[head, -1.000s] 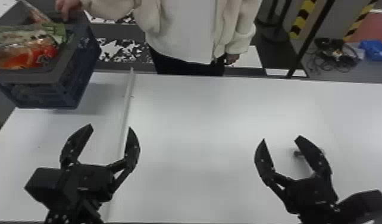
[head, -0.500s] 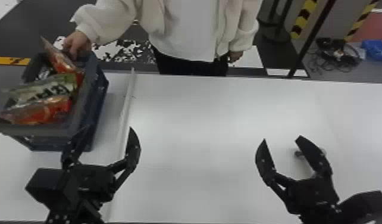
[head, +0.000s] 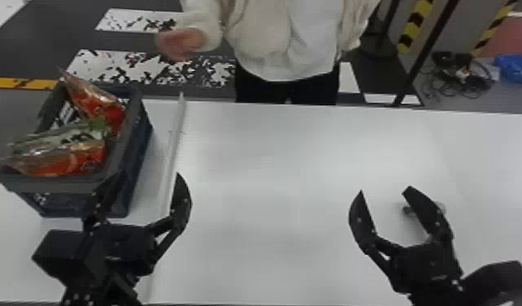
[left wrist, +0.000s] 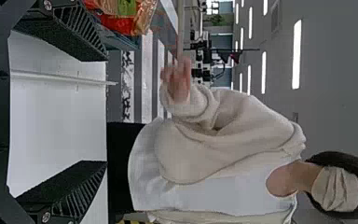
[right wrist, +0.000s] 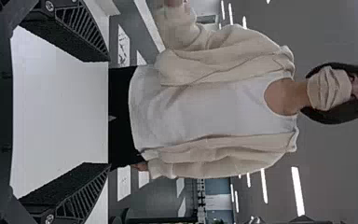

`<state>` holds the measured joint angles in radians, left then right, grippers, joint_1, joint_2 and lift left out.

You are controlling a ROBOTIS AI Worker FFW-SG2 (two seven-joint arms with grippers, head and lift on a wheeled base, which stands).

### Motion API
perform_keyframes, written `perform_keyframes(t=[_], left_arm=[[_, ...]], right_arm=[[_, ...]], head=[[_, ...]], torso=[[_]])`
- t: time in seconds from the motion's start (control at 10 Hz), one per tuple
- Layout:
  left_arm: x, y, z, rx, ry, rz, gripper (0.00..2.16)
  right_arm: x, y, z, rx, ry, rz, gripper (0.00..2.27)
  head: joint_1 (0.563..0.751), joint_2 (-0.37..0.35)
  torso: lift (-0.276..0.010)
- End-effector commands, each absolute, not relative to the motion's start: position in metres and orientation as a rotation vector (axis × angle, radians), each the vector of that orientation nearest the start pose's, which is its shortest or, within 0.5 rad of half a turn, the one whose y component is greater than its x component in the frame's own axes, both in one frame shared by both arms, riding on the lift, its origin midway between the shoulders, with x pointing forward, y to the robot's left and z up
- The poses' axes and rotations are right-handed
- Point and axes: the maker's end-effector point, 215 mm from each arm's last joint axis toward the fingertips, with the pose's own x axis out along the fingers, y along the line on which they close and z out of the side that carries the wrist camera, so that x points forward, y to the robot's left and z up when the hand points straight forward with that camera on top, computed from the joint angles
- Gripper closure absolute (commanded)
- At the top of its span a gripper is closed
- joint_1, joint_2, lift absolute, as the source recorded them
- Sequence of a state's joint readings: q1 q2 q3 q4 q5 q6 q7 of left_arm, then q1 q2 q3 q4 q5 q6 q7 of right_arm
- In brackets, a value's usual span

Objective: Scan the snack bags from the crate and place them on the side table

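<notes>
Bags [head: 65, 142] of red-and-green plastic were heaped in the dark-blue plastic crate [head: 137, 156], black fingers [head: 181, 203] were spread wide on left gripper [head: 148, 175] and right gripper [head: 385, 189], and neighbours could be dragged out by overlap.

The snack bags [head: 83, 156] are glossy, crinkled plastic film, the crate [head: 139, 152] looks like duller hard plastic, the tabletop [head: 280, 183] is smooth with a soft sheen, and the fingers [head: 182, 203] are matt and rough-grained.
</notes>
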<state>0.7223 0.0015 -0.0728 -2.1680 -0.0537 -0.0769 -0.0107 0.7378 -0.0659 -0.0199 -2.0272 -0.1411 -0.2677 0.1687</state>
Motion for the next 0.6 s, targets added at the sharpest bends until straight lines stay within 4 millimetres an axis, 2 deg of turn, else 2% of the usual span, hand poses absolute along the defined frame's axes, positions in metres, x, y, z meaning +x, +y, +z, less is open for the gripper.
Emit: perform_keyframes(t=[0.0, 0.3, 0.5], left_arm=[[0.379, 0.192, -0.331, 0.007, 0.036, -0.062, 0.09], [0.378, 0.226, -0.306, 0.041, 0.010, -0.029, 0.09], [0.375, 0.261, -0.297, 0.055, 0.017, -0.005, 0.09]], right_arm=[[0.362, -0.216, -0.362, 0.073, 0.010, 0.158, 0.08], [0.364, -0.215, -0.364, 0.073, 0.012, 0.160, 0.08], [0.365, -0.216, -0.365, 0.073, 0.012, 0.162, 0.08]], head=[[0.695, -0.044], [0.695, -0.017], [0.695, 0.012]], torso=[[-0.094], [-0.094], [-0.094]])
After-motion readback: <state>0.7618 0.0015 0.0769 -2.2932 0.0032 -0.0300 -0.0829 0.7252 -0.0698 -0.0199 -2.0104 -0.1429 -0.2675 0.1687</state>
